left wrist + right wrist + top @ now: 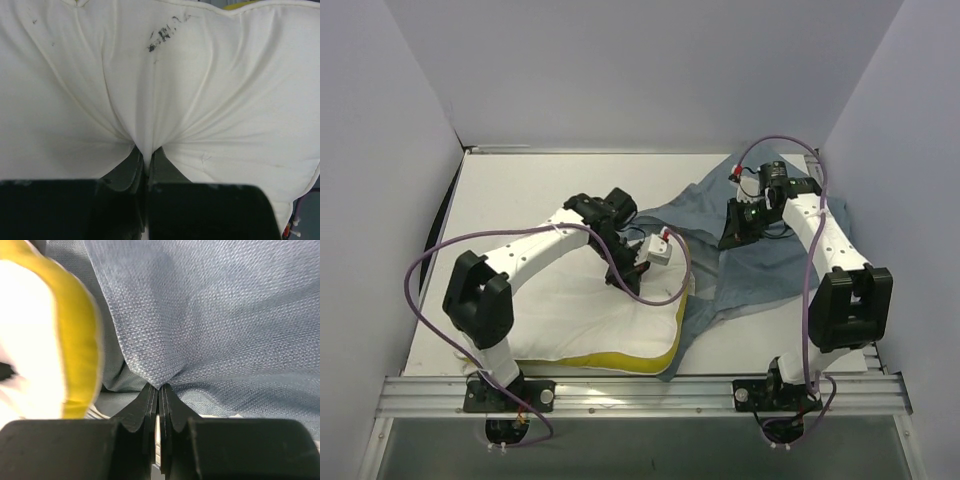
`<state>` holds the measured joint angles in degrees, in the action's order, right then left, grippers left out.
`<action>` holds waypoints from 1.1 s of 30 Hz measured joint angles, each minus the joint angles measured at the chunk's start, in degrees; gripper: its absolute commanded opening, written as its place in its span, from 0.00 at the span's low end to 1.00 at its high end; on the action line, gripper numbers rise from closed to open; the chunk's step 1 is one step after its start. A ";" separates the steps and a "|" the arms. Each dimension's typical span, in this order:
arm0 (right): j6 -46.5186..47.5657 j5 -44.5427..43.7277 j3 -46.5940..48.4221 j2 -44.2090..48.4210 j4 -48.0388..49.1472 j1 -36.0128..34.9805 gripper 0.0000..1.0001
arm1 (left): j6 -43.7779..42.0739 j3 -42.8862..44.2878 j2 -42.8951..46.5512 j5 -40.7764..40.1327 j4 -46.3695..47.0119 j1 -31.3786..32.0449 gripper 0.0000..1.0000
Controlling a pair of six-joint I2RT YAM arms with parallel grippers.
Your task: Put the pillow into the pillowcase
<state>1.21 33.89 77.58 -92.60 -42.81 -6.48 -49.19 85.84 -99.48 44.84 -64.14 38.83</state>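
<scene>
The white pillow [595, 325] with its yellow band [620, 360] lies at the table's near left. It fills the left wrist view [165, 85]. My left gripper [623, 274] is shut on a pinch of the pillow's white fabric near its far edge [146, 152]. The grey-blue pillowcase [760, 275] lies crumpled to the right of the pillow and reaches the far right. My right gripper [732, 238] is shut on a fold of the pillowcase [200, 315], as the right wrist view [159, 387] shows. The pillow's yellow edge [82, 335] appears at that view's left.
White walls close the table on the left, back and right. An aluminium rail [640, 390] runs along the near edge with both arm bases on it. Purple cables [430, 270] loop off both arms.
</scene>
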 measured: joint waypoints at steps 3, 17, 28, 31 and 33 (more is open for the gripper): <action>-0.13 1.22 -1.57 1.36 1.14 0.61 0.00 | -0.66 -0.22 -2.60 -0.15 -0.02 2.64 0.00; 1.25 9.94 -10.71 10.99 5.42 0.26 0.00 | 1.16 19.10 -19.82 0.57 -1.44 3.58 0.00; 2.38 11.34 -16.44 14.10 5.95 -0.63 0.00 | 14.93 31.65 -25.88 -1.29 2.16 1.38 0.00; 2.91 11.02 -17.14 16.20 6.62 -0.63 0.00 | 23.91 31.65 -26.05 -6.82 8.79 -1.57 0.00; 2.99 10.91 -17.18 16.70 7.04 -0.63 0.00 | 28.74 32.44 -26.86 -10.97 11.54 -3.15 0.00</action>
<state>4.21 44.80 60.40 -75.90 -35.77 -7.11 -20.45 118.28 -126.34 33.87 -52.60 35.68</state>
